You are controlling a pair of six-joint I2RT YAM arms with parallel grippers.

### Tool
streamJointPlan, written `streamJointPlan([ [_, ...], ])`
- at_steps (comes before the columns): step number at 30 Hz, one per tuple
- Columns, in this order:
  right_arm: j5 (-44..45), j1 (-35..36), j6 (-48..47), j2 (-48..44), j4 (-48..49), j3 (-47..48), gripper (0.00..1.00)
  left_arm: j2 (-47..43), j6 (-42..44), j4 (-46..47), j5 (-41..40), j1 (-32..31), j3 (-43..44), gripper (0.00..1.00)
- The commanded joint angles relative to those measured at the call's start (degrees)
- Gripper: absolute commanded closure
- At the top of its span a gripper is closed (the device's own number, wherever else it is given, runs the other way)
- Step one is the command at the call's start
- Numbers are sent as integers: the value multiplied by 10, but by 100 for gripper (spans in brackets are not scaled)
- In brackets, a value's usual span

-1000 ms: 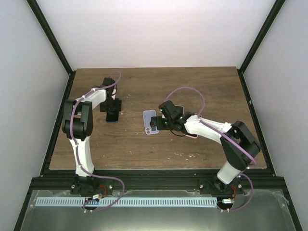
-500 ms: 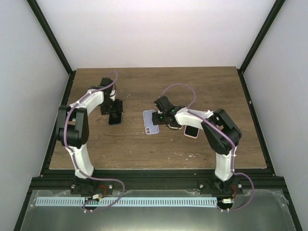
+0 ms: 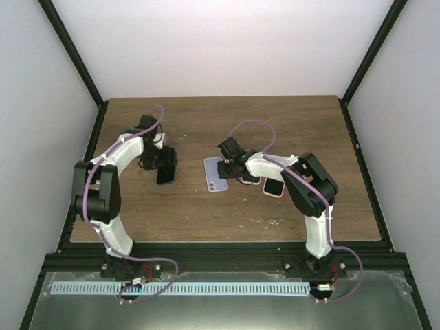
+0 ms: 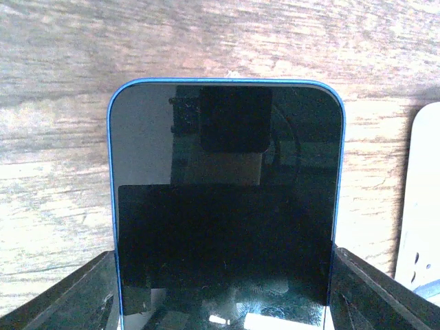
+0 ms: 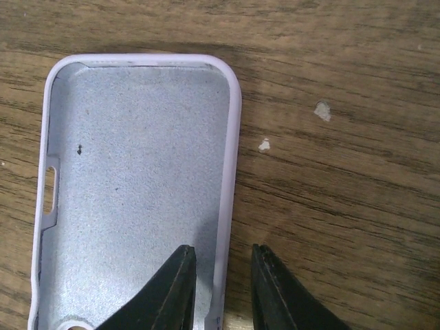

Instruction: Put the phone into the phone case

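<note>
Dark wooden table [image 3: 206,124]
A lilac case [image 3: 214,175] lies open side up mid-table, a pink-rimmed dark object [image 3: 273,187] near its right, pale crumbs [image 5: 322,110] beside the case

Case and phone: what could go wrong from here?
1. The right pincer is open and straddles only one side wall of the case. Pinching there may tilt or drag the case rather than steady it.
2. The left pincer grips the phone by its side edges near the middle only, so it could pivot or slip when pressed in.
3. A pink item lies just right of the case and could get bumped.
</note>
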Motion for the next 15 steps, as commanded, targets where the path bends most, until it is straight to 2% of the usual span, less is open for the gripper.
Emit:
streamJointPlan([
  [1,1,1,10,-11,-19,-2,78,-37,-4,17,23,-1,-21,41],
  [6,8,7,14,-3,-30,3,88,-54,-12,31,48,-2,-44,41],
  [9,8,11,24,-6,-39,5,99,-62,-15,33,57,-1,-53,42],
  [15,-4,27,85,-22,-54,-1,99,-79,-21,40,87,-2,-65,43],
])
